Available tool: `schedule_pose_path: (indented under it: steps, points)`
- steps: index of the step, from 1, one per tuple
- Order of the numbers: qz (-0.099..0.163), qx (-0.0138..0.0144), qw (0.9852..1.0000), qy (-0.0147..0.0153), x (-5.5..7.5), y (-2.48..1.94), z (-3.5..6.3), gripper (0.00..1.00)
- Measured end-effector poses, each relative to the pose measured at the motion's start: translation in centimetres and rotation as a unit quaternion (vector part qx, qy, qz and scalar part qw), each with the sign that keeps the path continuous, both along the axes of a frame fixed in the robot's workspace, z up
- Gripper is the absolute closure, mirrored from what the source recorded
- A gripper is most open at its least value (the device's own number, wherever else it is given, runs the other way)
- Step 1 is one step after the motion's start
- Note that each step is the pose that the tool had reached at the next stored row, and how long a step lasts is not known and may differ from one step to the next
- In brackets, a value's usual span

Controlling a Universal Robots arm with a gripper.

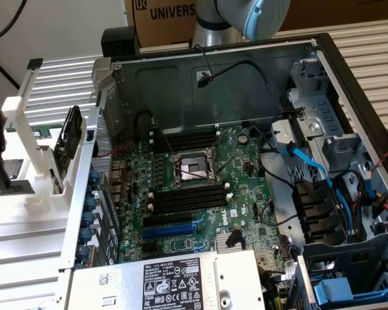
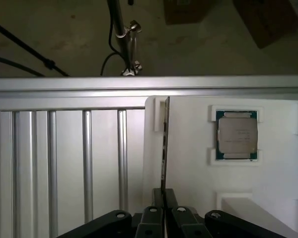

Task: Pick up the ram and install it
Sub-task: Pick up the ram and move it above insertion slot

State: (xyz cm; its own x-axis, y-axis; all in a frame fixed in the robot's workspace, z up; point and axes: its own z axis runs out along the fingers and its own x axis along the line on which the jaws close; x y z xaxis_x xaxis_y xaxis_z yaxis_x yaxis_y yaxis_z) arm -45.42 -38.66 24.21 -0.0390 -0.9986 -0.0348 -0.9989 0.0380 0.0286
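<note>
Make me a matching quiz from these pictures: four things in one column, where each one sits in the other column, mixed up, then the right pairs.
Things
1. the ram
2. processor chip
3. blue expansion slot
4. cardboard box

Places
A. on the motherboard, next to the black memory slots
B. beyond the open computer case, at the top of the exterior view
C. standing on edge, clamped in the pincer
D. lying flat in a recess of the white holder

Pairs: 1-C, 2-D, 3-A, 4-B
</note>
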Motion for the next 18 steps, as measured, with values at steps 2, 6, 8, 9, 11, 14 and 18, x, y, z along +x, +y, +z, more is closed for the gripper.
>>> schedule_pose_path:
  steps: [2,6,8,9,11,14,18]
  points:
    - [-0.001,-0.0010,1.0000,0.0000,0.0,0.00,0.66,0.87]
    - [-0.002,-0.0031,1.0000,0.0001,0.0,0.00,1.96,0.87]
    - [-0.003,-0.0039,1.0000,0.0001,0.0,0.00,2.58,0.87]
    - [-0.003,-0.0040,1.0000,0.0000,0.0,-0.01,2.97,0.87]
    - [-0.005,-0.0048,1.0000,0.0000,0.0,-0.03,4.04,0.87]
    - [-0.006,-0.0062,1.0000,0.0000,0.0,-0.09,5.36,0.87]
    - [-0.006,-0.0081,0.9999,0.0001,0.1,-0.21,6.88,0.87]
